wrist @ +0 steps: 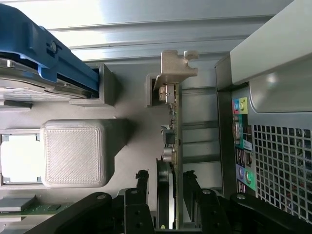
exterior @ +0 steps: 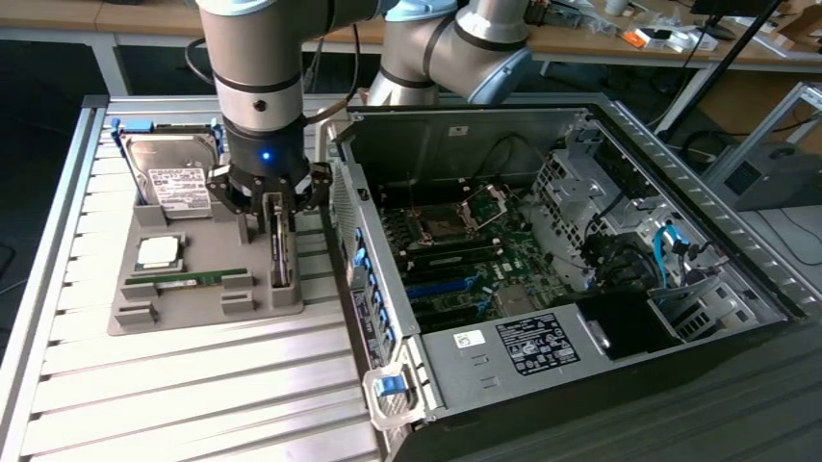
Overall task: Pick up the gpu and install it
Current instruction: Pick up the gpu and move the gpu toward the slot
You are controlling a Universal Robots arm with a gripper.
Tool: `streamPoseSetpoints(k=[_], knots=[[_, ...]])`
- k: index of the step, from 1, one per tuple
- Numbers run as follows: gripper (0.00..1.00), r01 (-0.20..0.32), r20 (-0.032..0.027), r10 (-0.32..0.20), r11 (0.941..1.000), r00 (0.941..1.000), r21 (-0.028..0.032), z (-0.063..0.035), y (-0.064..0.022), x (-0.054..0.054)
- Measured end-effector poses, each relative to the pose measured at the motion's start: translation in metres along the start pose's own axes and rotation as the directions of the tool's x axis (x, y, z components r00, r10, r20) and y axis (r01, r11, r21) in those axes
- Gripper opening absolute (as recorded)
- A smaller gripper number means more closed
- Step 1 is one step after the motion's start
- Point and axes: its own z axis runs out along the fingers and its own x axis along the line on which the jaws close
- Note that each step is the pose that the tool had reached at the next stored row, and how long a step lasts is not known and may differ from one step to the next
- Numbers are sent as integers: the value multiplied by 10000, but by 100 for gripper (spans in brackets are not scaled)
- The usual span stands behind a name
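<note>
1. Currently the gripper is open. Its black fingers stand on either side of the gpu, with a gap showing on both sides, so nothing is gripped.
2. The gpu stands on edge in a slot of the grey printed tray, not lifted. The wrist view shows the green board edge-on, with the end bracket at the far end. The near end and most of the black cooler are hidden by the gripper body.
3. In the exterior view the gripper sits low over the gpu, covering its upper part. Card detail is hard to make out there.
4. Also in the tray:
   - The hard drive sits at the far end. In the wrist view it is cut off under a blue caddy rail.
   - The CPU is washed out white in the wrist view.
   - The memory stick is partly covered by the gripper links in the wrist view.
5. The tray rests on a slatted aluminium table.
6. The open PC case is just beside the tray, on the exterior view's right. Its motherboard is exposed, but the slots are too small to tell apart. The wrist view catches the case's rear panel and audio jacks.
</note>
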Motion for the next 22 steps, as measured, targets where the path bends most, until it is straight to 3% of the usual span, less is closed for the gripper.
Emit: streamPoseSetpoints(k=[9,11,22], knots=[[41,-1,0,1,10000,10000,0,13,0,1],[28,0,-1,0,10000,10000,0,13,0,1],[27,0,0,0,10000,10000,4,13,0,1]])
